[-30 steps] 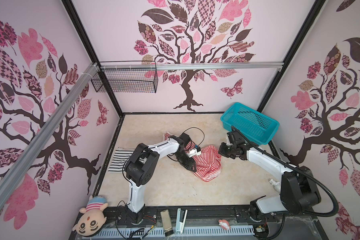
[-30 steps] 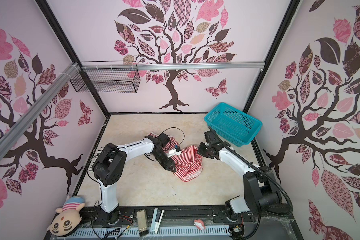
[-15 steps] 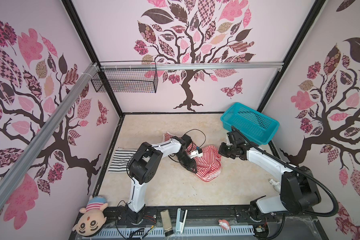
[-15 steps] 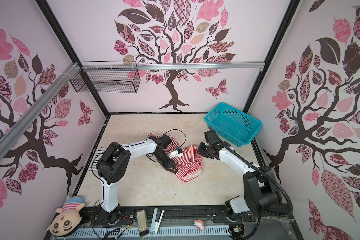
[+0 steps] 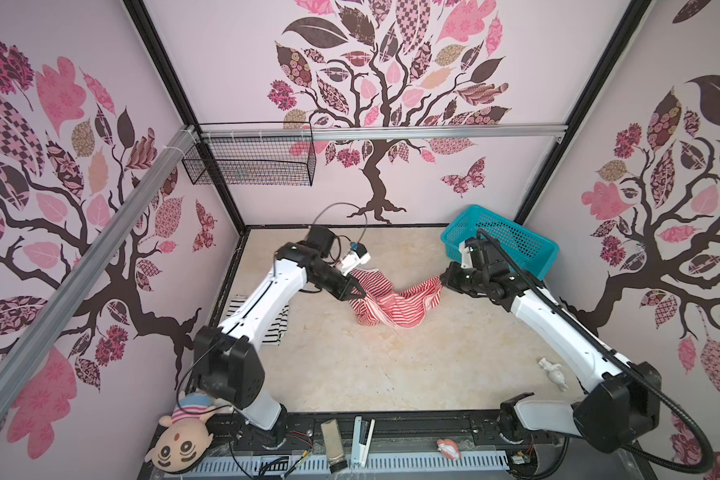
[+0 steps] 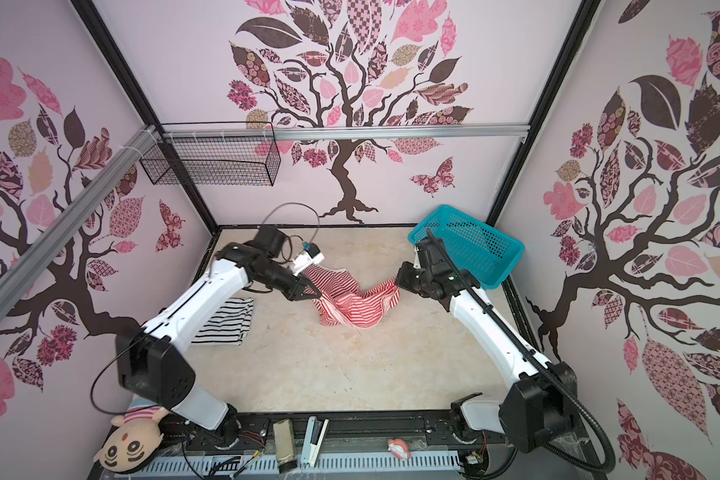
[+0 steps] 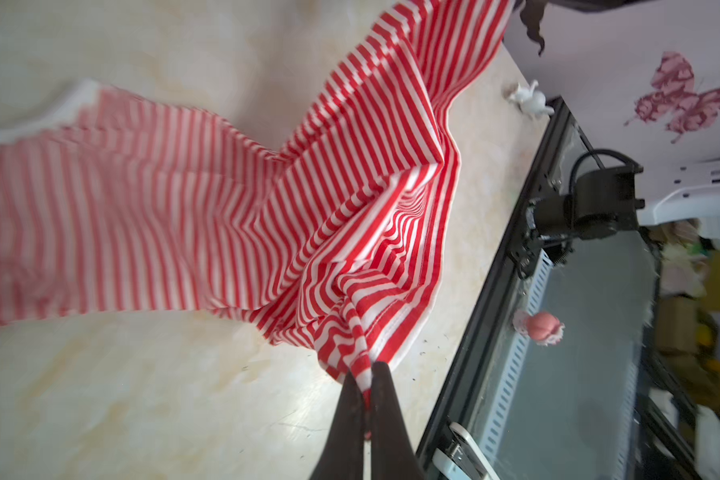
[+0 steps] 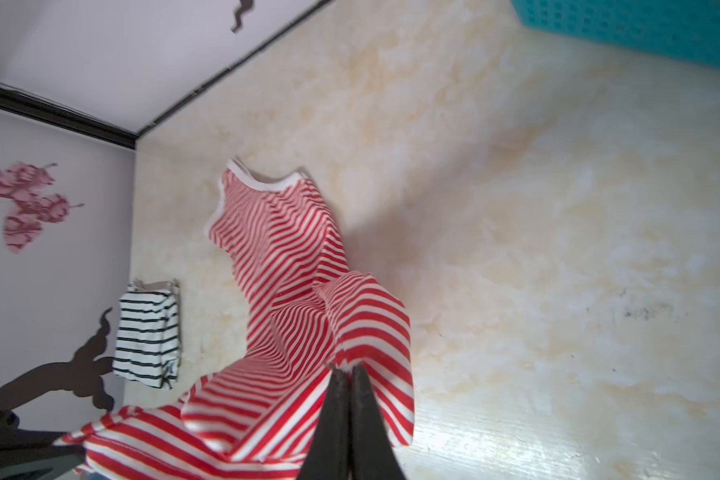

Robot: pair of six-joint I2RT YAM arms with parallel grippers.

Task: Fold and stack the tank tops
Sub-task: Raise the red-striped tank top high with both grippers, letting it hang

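**Both tools lift a striped top over the bench.** The left tool [image 5: 356, 293], seen close in its wrist view [image 7: 364, 374], has its jaws pressed together on a bunched fold of the red top [image 5: 395, 305]. The right tool [image 6: 398, 282] is well apart from it. Its jaws are likewise clamped on the cloth at the far edge, and its wrist view [image 8: 346, 372] shows stripes pinched between them.

Between the two tools the red top [image 6: 350, 307] sags in a loose swag. Its lowest folds appear to rest on the bench [image 5: 350, 365], though the top views do not make the contact plain. Beyond the left tool, the white-trimmed neck end [image 8: 262, 183] trails onto the bench.

The black top [image 6: 225, 324] lies folded flat to the left of the left tool, beside that arm and clear of the red top. In a top view the arm hides part of it. A teal basket [image 5: 512, 245] sits just behind the right tool, against the corner.
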